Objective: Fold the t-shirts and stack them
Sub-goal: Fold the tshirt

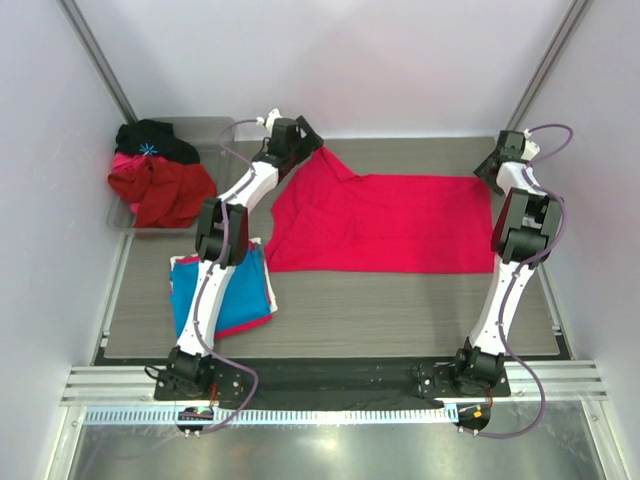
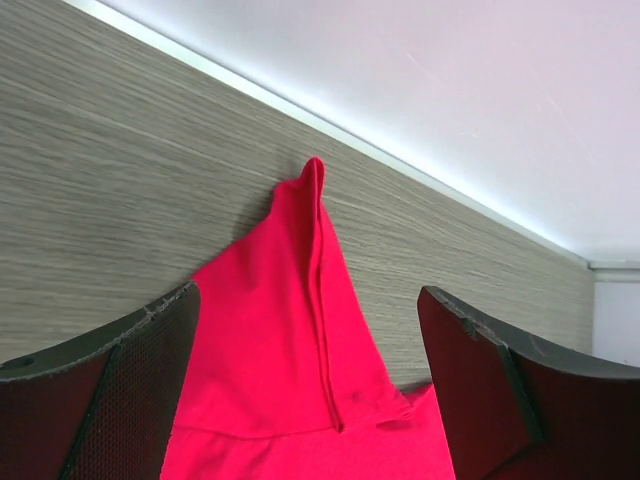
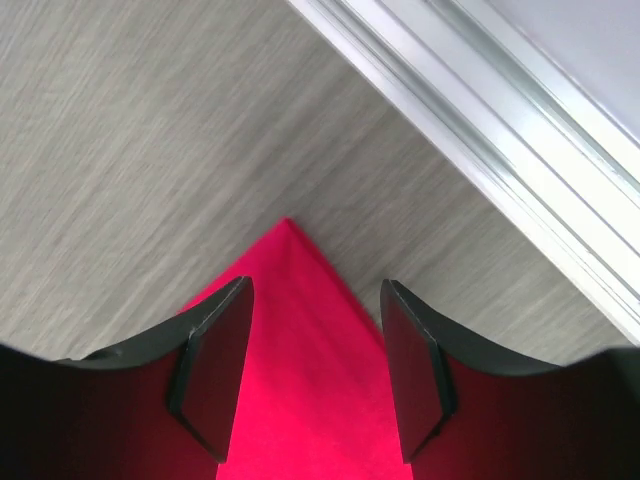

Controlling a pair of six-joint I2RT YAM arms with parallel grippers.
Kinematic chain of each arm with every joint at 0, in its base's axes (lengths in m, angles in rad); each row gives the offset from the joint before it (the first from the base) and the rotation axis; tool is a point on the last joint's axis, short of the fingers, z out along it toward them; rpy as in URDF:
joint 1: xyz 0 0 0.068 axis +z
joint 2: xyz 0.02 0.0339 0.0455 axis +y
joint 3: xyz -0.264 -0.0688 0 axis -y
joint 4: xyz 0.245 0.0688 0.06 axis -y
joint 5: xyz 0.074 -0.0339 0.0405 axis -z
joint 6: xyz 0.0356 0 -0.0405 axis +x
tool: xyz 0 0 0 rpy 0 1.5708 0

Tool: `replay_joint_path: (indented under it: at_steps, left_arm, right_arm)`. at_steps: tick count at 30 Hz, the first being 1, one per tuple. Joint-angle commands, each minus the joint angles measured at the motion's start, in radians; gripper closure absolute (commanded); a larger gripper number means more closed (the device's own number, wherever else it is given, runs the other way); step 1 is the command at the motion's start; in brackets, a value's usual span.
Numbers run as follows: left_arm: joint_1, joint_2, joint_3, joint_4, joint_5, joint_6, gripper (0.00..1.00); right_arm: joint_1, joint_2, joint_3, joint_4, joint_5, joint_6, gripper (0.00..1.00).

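The crimson-pink t-shirt (image 1: 400, 225) lies spread flat across the back middle of the table (image 1: 400, 310), one sleeve poking up at its far-left corner. The left gripper (image 2: 308, 295) hangs over that sleeve with jaws wide apart, and the right gripper (image 3: 315, 290) straddles the far-right corner, also parted and holding nothing. A folded blue t-shirt (image 1: 245, 295) sits near the left front, and a clear bin (image 1: 225, 135) of red and black clothes stands at the back left.

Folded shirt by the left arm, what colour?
The shirt is bright blue; top view shows it best.
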Motion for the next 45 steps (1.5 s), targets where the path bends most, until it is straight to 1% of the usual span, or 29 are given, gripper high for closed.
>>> replay_joint_path:
  at_steps: [1,6,7,9,10,12,13,15,16,19,24,26,30,31,35,37,38,40,42,45]
  left_arm:
    - [0.000,0.039,0.046,0.107,0.051,-0.054,0.10]
    - [-0.002,0.095,0.093,0.127,0.054,-0.083,0.10]
    - [-0.002,0.102,0.092,0.160,0.053,-0.088,0.10]
    - [0.000,0.127,0.101,0.173,0.041,-0.114,0.10]
    - [0.000,0.138,0.114,0.185,0.044,-0.125,0.11]
    - [0.004,0.174,0.139,0.188,0.059,-0.151,0.12]
    - [0.005,0.184,0.162,0.187,0.059,-0.154,0.14]
    - [0.006,0.204,0.176,0.191,0.057,-0.160,0.15]
    - [0.006,0.210,0.184,0.205,0.056,-0.168,0.16]
    - [0.005,0.228,0.197,0.230,0.042,-0.171,0.21]
    - [0.003,0.259,0.242,0.220,0.005,-0.148,0.23]
    - [0.003,0.270,0.250,0.240,-0.004,-0.131,0.25]
    - [-0.005,0.271,0.259,0.253,-0.027,-0.085,0.35]
    - [-0.006,0.271,0.268,0.247,-0.030,-0.077,0.39]
    - [-0.011,0.250,0.265,0.188,-0.041,-0.067,0.39]
    - [-0.011,0.227,0.221,0.174,-0.041,-0.047,0.48]
    - [-0.011,0.219,0.211,0.170,-0.041,-0.041,0.50]
    - [-0.011,0.207,0.207,0.151,-0.033,-0.022,0.55]
    - [-0.009,0.199,0.205,0.138,-0.027,-0.018,0.63]
    - [-0.011,0.194,0.199,0.136,-0.024,-0.018,0.63]
  right_arm:
    - [0.012,0.022,0.047,0.009,0.007,-0.022,0.41]
    - [0.024,0.045,0.054,0.012,0.010,-0.040,0.43]
    - [0.024,0.055,0.058,0.012,0.004,-0.040,0.44]
    - [0.026,0.069,0.073,0.012,-0.012,-0.040,0.48]
    - [0.026,0.080,0.077,0.009,-0.025,-0.045,0.57]
    - [0.026,0.083,0.082,0.009,-0.027,-0.046,0.62]
    - [0.024,0.082,0.081,0.008,-0.024,-0.049,0.69]
    - [0.026,0.076,0.074,0.009,-0.012,-0.048,0.76]
    - [0.024,0.074,0.071,0.009,-0.010,-0.048,0.82]
    - [0.026,0.069,0.065,0.008,-0.013,-0.045,0.88]
    - [0.024,0.065,0.061,0.008,-0.007,-0.043,0.88]
    - [0.024,0.063,0.059,0.006,-0.009,-0.043,0.88]
    - [0.024,0.057,0.054,0.006,-0.002,-0.045,0.88]
    - [0.024,0.056,0.054,0.006,-0.002,-0.043,0.88]
    - [0.024,0.046,0.048,0.005,-0.002,-0.043,0.88]
    - [0.023,0.042,0.044,0.005,0.001,-0.040,0.88]
    - [0.023,0.036,0.041,0.005,0.002,-0.040,0.88]
    - [0.023,0.034,0.038,0.006,0.002,-0.037,0.89]
    - [0.021,0.029,0.038,0.005,0.001,-0.036,0.89]
    - [0.021,0.028,0.036,0.006,0.002,-0.034,0.89]
